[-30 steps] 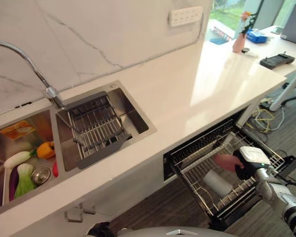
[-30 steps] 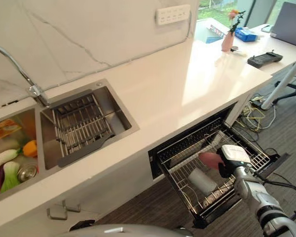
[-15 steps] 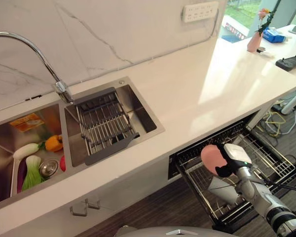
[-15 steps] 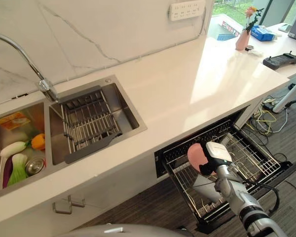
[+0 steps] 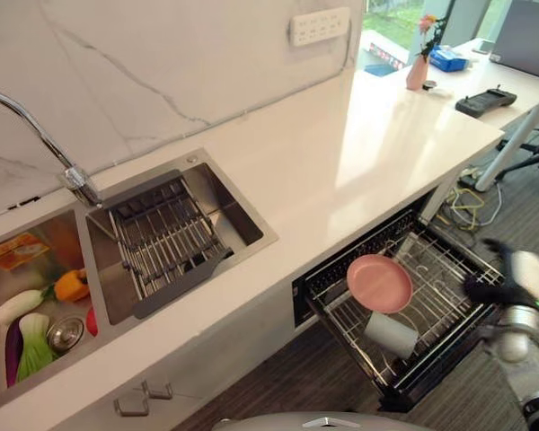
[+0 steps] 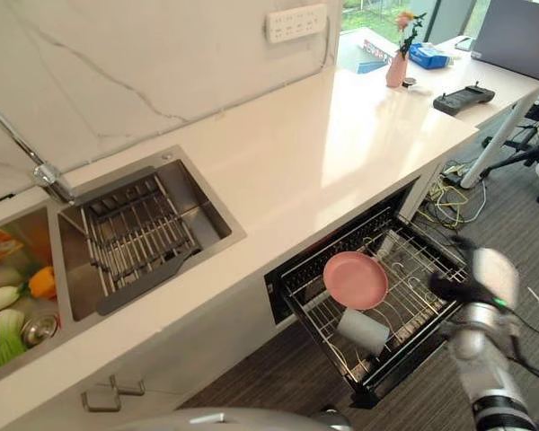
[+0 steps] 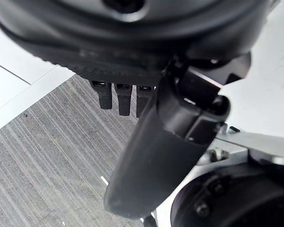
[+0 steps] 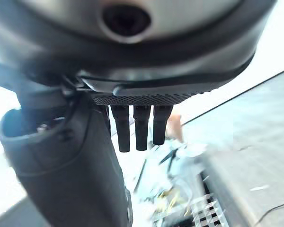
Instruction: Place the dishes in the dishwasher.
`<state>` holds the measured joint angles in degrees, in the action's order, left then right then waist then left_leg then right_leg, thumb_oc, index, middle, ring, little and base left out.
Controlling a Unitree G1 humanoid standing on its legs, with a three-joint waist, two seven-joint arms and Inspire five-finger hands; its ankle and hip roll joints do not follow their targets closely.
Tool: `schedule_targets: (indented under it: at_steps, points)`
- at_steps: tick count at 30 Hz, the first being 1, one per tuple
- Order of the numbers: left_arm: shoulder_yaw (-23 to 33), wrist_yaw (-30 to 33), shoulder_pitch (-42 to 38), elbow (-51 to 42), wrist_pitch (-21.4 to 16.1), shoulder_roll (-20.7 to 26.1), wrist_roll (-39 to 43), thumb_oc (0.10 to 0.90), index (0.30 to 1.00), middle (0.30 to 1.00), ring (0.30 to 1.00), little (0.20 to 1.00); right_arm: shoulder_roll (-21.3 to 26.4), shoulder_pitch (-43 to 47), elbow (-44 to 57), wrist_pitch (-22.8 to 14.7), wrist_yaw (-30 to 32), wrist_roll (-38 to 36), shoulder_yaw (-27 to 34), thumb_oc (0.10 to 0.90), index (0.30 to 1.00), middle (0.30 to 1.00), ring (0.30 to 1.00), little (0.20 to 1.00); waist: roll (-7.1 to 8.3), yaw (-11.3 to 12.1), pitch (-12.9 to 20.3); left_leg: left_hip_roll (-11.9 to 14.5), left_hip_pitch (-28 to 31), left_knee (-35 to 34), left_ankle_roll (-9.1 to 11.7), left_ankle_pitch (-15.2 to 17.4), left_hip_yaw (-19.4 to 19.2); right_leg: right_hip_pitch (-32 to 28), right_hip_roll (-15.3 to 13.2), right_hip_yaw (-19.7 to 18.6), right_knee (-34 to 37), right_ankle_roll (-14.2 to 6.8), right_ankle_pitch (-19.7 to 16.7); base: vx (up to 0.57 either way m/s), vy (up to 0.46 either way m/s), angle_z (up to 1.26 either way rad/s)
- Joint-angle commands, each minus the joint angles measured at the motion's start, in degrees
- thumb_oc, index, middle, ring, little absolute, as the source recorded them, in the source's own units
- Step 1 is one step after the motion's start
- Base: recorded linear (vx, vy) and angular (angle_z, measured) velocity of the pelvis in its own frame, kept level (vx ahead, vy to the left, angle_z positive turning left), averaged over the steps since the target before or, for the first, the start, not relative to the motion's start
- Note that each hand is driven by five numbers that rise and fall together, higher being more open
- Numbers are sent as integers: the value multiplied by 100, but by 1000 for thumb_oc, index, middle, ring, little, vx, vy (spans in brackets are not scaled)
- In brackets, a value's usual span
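Observation:
A pink plate [image 5: 379,283] stands on edge in the pulled-out dishwasher rack [image 5: 434,364] under the counter. A white cup [image 5: 391,334] lies on its side in the rack just in front of the plate. My right hand [image 5: 496,285] hangs over the rack's right end, well apart from the plate, and holds nothing. In the right wrist view its fingers [image 8: 141,127] are straight and bare. In the left wrist view my left hand [image 7: 156,161] hangs over striped grey floor with straight fingers [image 7: 118,97] and nothing in it.
The white counter [image 5: 341,153] runs above the rack, with a vase [image 5: 419,67] and a black controller [image 5: 487,101] at its far right. A sink holds a metal drying rack [image 5: 166,238]; the left basin [image 5: 36,305] holds vegetables. Cables [image 5: 463,206] lie on the floor.
My right hand has let go of the pink plate, which now stands in the rack, and has drawn back to the right. The camera has also shifted.

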<state>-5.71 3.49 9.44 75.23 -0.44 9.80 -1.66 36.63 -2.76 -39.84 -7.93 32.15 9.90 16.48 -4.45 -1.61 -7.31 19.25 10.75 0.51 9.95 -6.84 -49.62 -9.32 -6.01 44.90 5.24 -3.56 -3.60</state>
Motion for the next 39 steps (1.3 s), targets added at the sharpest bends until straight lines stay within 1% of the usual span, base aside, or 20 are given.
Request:
schedule_targets:
  at_steps: [1, 4, 5, 7, 8, 9, 10, 12, 15, 18, 19, 22, 23, 25, 27, 28, 30, 33, 35, 39]
  points:
    - [0, 76, -385, 124, -131, -148, 334, 800, 900, 900, 900, 900, 322, 78, -749, 74, 789, -933, 724, 400, 300, 300, 300, 300, 1, -114, 45, 243, -419, -267, 185, -922, -115, -200, -535, 72, -171, -352, 323, 0, 0, 0]
    - [-22, 63, -449, 343, -120, -212, 406, 800, 900, 900, 900, 900, -120, 16, -1947, -50, 541, -1572, 434, 400, 300, 300, 300, 300, 10, -19, 14, 228, -449, -279, 183, -939, -82, -199, -531, 113, -186, -338, 334, 0, -34, -1]
    - [-13, 63, -450, 349, -122, -196, 407, 800, 900, 900, 900, 900, -119, 37, -1990, -78, 527, -1599, 410, 400, 300, 300, 300, 300, 26, -26, 16, 227, -450, -281, 183, -940, -81, -198, -531, 114, -185, -337, 335, -3, -23, -4]
    - [122, 63, -441, 458, -82, -233, 573, 800, 900, 900, 900, 900, -694, 94, -2415, -105, 109, -1855, -157, 400, 300, 300, 300, 300, 0, 89, 9, 211, -467, -286, 178, -948, -50, -215, -535, 181, -198, -324, 350, 0, -17, -4]
    - [142, 61, -438, 462, -84, -215, 580, 800, 900, 900, 900, 900, -707, 112, -2433, -117, 104, -1867, -187, 400, 300, 300, 300, 300, 19, 70, 10, 211, -468, -287, 178, -950, -49, -215, -535, 182, -197, -323, 351, 0, 0, 0]
    - [232, 68, -416, 491, -56, -214, 711, 800, 900, 900, 900, 900, -1073, 261, -2358, -136, -183, -1832, -703, 400, 300, 300, 300, 300, -9, 158, 22, 198, -475, -299, 176, -961, -28, -244, -531, 224, -191, -315, 362, 0, 0, 0]
    - [252, 68, -412, 490, -55, -204, 712, 800, 900, 900, 900, 900, -1083, 272, -2361, -134, -187, -1835, -724, 400, 300, 300, 300, 300, 4, 140, 21, 197, -475, -300, 176, -963, -27, -245, -531, 225, -190, -314, 363, 0, 0, 0]
    - [228, 139, -369, 434, -84, -147, 628, 800, 900, 900, 900, 900, -1295, 640, -2185, -41, -630, -1317, -1676, 400, 300, 300, 300, 300, -42, 315, 47, 190, -498, -309, 177, -985, 13, -302, -536, 320, -185, -311, 365, -6, 14, 8]
    - [194, 162, -355, 346, -114, -101, 613, 800, 900, 900, 900, 900, -1321, 939, -2135, -27, -842, -973, -2205, 400, 300, 300, 300, 300, -76, 392, 60, 179, -528, -314, 181, -1001, 71, -341, -548, 398, -183, -313, 367, 1, 23, 28]
    - [101, 150, -317, 171, -162, 10, 534, 800, 900, 900, 900, 900, -1188, 1284, -1837, -61, -1173, -457, -2822, 400, 300, 300, 300, 300, -110, 553, 115, 155, -568, -332, 181, -1021, 176, -401, -563, 500, -184, -325, 368, 24, 34, 29]
    - [52, 124, -269, 51, -192, 123, 460, 800, 900, 900, 900, 900, -918, 1544, -1530, -109, -1344, -115, -3117, 400, 300, 300, 300, 300, -107, 654, 144, 139, -579, -345, 180, -1024, 234, -421, -575, 541, -199, -330, 375, 39, 51, 31]
    - [61, 99, -232, -8, -200, 168, 431, 800, 900, 900, 900, 900, -738, 1712, -1373, -137, -1458, 28, -3261, 400, 300, 300, 300, 300, -117, 684, 152, 133, -596, -344, 183, -1029, 268, -434, -576, 567, -201, -335, 378, 20, 31, 31]
    - [93, 14, -136, -93, -242, 317, 376, 800, 900, 900, 900, 900, -233, 2184, -841, -301, -1624, 415, -3657, 400, 300, 300, 300, 300, -83, 870, 162, 120, -666, -343, 184, -1034, 351, -432, -581, 601, -214, -360, 389, 19, 39, 12]
    - [102, 10, -136, -97, -242, 307, 374, 800, 900, 900, 900, 900, -222, 2189, -830, -295, -1632, 417, -3663, 400, 300, 300, 300, 300, -91, 859, 161, 119, -672, -343, 183, -1034, 354, -429, -582, 604, -215, -361, 388, 25, 38, 14]
    - [91, -141, -23, -151, -299, 387, 366, 800, 900, 900, 900, 900, 384, 2654, -364, -445, -1769, 862, -4048, 400, 300, 300, 300, 300, -48, 1017, 113, 121, -771, -351, 176, -1032, 440, -387, -613, 630, -244, -387, 385, 41, 59, 18]
    - [91, -141, -23, -151, -299, 387, 366, 800, 900, 900, 900, 900, 384, 2654, -364, -445, -1769, 862, -4048, 400, 300, 300, 300, 300, -48, 1017, 113, 121, -771, -351, 176, -1032, 440, -387, -613, 630, -244, -387, 385, 29, 60, 11]
    - [4, -331, 116, -257, -361, 415, 413, 800, 900, 900, 900, 900, 809, 3042, -124, -486, -1832, 1086, -4303, 400, 300, 300, 300, 300, -71, 1126, 16, 124, -920, -368, 184, -1069, 523, -300, -621, 697, -271, -408, 381, 15, 69, 33]
    - [-188, -432, 190, -328, -399, 422, 343, 800, 900, 900, 900, 900, 919, 3488, -220, -500, -1775, 1174, -4529, 400, 300, 300, 300, 300, -124, 1218, -114, 131, -1095, -404, 181, -1113, 623, -185, -644, 750, -280, -439, 348, -4, 90, 28]
    - [-243, -395, 177, -368, -406, 391, 340, 800, 900, 900, 900, 900, 774, 3706, -75, -525, -1589, 1126, -4525, 400, 300, 300, 300, 300, -175, 1243, -266, 104, -1198, -426, 138, -1080, 660, -119, -714, 807, -295, -477, 297, 13, 138, 23]
    - [-151, -265, 10, -397, -399, 401, 331, 800, 900, 900, 900, 900, 423, 3386, 205, -535, -1545, 1049, -4394, 400, 300, 300, 300, 300, -155, 1186, -368, -17, -1198, -434, 15, -936, 692, -150, -868, 833, -365, -508, 255, 49, 120, 8]
